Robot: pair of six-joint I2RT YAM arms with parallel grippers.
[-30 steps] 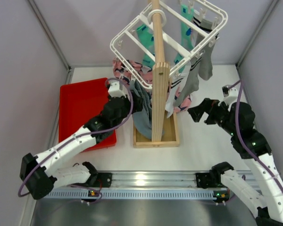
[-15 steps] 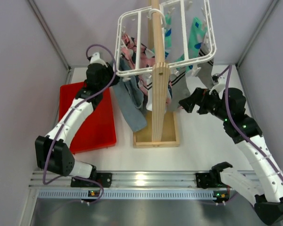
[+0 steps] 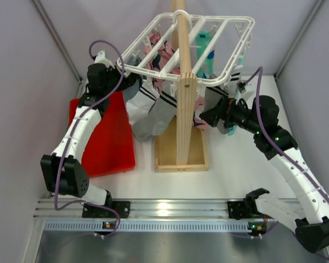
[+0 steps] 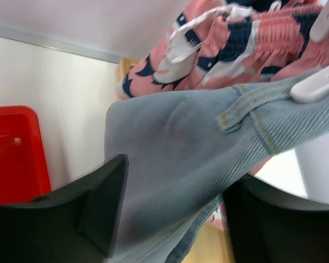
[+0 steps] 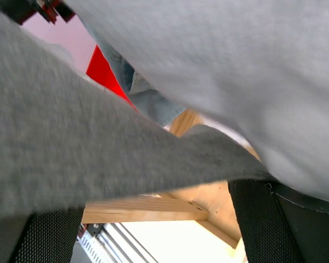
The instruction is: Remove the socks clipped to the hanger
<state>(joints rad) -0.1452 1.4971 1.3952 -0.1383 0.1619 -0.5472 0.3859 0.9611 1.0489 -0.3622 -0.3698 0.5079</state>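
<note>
a red tray [image 3: 115, 150] lies flat on the white tabletop [image 3: 236, 175], left of a pale wooden post [image 3: 186, 115] rising from its box base [image 3: 200, 157] — a pink navy-printed cloth [image 4: 263, 33] and a blue-grey cloth [image 4: 181, 148] hang beside it.

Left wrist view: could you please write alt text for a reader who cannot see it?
A wide blue-grey ribbed cloth hangs between the open black fingers of the left end effector, with a white plastic clip at its upper right edge. Behind hangs a pink cloth with navy print; a red tray lies lower left.
</note>
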